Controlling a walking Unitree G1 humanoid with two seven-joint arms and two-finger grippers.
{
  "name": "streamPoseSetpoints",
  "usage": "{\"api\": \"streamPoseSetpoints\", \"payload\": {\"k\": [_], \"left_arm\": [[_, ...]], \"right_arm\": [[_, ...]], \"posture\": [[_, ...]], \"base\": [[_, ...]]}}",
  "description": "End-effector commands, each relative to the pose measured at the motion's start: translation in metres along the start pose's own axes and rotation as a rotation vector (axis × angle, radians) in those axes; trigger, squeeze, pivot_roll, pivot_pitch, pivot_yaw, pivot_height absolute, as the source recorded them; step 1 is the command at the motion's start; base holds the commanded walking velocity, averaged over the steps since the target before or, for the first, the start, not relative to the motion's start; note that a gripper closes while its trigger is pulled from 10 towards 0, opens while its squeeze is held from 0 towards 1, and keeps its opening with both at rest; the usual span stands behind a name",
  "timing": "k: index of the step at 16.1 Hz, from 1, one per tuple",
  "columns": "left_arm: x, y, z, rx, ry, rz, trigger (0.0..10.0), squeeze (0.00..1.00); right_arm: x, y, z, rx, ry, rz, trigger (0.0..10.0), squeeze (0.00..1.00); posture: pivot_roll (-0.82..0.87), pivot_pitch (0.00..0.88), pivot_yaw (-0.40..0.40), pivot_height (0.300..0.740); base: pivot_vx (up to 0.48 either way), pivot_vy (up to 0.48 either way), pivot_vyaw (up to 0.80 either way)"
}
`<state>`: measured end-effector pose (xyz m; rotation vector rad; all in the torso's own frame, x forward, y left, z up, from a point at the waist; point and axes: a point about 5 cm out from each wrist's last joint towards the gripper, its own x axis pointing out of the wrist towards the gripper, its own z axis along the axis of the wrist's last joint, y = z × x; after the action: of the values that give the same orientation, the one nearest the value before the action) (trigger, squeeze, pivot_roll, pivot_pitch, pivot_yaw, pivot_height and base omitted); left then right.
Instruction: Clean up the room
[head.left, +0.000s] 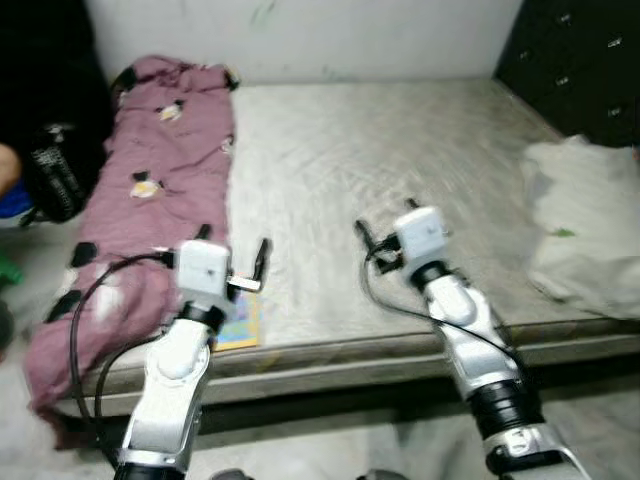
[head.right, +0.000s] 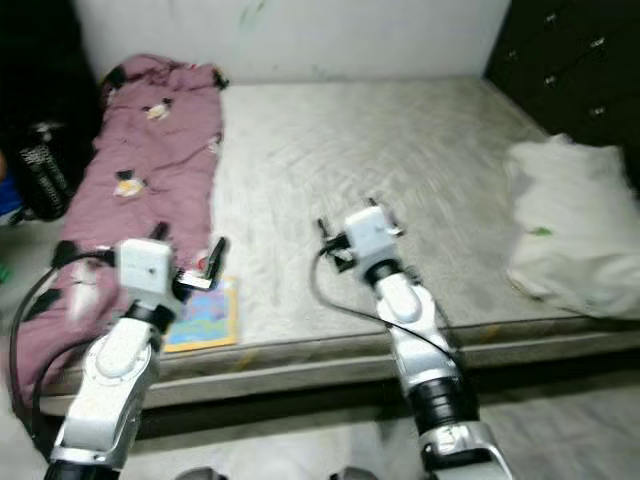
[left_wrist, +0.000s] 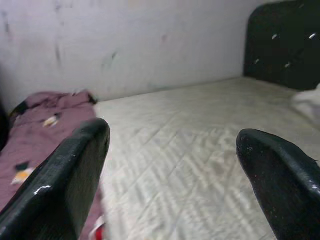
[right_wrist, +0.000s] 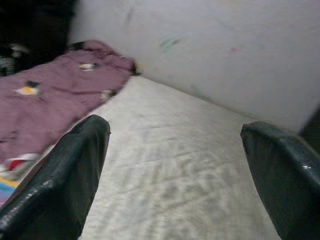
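Now your left gripper (head.left: 258, 262), fingers spread wide, is hovering nearest the book (head.right: 205, 313), lying just below it.

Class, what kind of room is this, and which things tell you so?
Most likely a bedroom: a bare mattress on a low bed, a pink blanket along its left side, a white pillow at the right, beside a dark padded headboard.

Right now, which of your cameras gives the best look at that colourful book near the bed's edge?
The right eye view: the colourful book lies flat on the mattress beside the purple blanket, most of its cover visible. In the left eye view the left arm hides much of it. The right wrist view catches just a corner.
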<state>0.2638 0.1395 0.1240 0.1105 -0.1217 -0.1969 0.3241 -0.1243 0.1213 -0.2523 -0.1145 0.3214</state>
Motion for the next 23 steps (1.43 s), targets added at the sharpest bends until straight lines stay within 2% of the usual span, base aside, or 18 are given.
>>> {"api": "streamPoseSetpoints", "payload": {"k": [1, 6, 17, 23], "left_arm": [[-0.0007, 0.0083, -0.0001, 0.008, 0.004, 0.015, 10.0, 0.00], [-0.0015, 0.0074, 0.0039, -0.010, -0.033, -0.002, 10.0, 0.00], [-0.0012, 0.0080, 0.0041, -0.008, -0.036, -0.011, 10.0, 0.00], [-0.0007, 0.0087, 0.0018, -0.005, -0.022, -0.007, 10.0, 0.00]], "right_arm": [[0.0034, 0.0080, 0.0025, 0.013, -0.008, 0.020, 10.0, 0.00], [0.0039, 0.0074, 0.0026, 0.009, -0.009, 0.019, 10.0, 0.00], [0.0049, 0.0077, 0.0019, 0.012, -0.007, 0.018, 10.0, 0.00], [0.0051, 0.0067, 0.0004, 0.017, -0.005, 0.008, 10.0, 0.00]], "posture": [[0.03, 0.000, -0.013, 0.740], [0.03, 0.000, -0.015, 0.740], [0.03, 0.000, -0.013, 0.740], [0.03, 0.000, -0.013, 0.740]], "base": [[0.000, 0.000, 0.00], [0.000, 0.000, 0.00], [0.322, 0.000, 0.00], [0.000, 0.000, 0.00]]}}
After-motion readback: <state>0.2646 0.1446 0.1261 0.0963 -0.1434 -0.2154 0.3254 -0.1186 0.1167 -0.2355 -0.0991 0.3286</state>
